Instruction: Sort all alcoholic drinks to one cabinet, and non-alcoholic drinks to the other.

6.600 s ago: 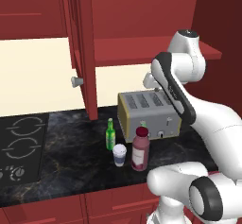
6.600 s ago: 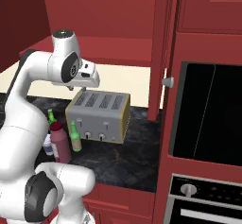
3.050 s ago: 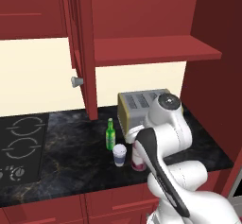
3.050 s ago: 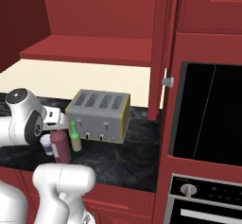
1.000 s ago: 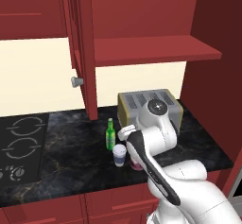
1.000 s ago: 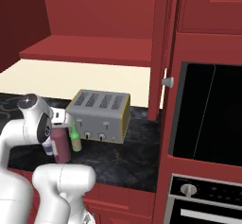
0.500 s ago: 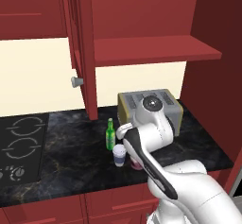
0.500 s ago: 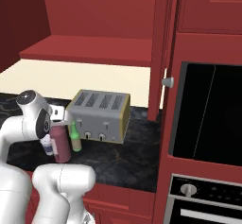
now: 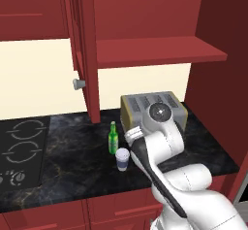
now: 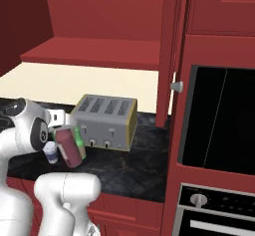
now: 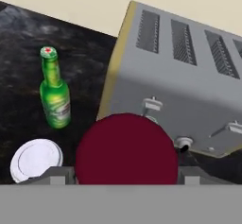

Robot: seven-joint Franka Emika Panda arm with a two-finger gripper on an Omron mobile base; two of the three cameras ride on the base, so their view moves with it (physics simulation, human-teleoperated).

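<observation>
juice bottle (image 10: 68, 148): in front of the toaster (image 10: 106, 122), leaning, cap toward the tool | tool (image 11: 125, 173): right over the cap, one finger each side, looks clamped on it | next, I think: lift to the shelf (image 10: 94, 53) above

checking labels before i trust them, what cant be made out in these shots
- Juice bottle, left base view: hidden behind the arm.
- Its label and body, hand view: hidden under the maroon cap.
- Fingers, hand view: cut off at the bottom.
- Olive bottle, right base view: mostly behind the juice bottle.
- Cup sleeve print: too small.
</observation>
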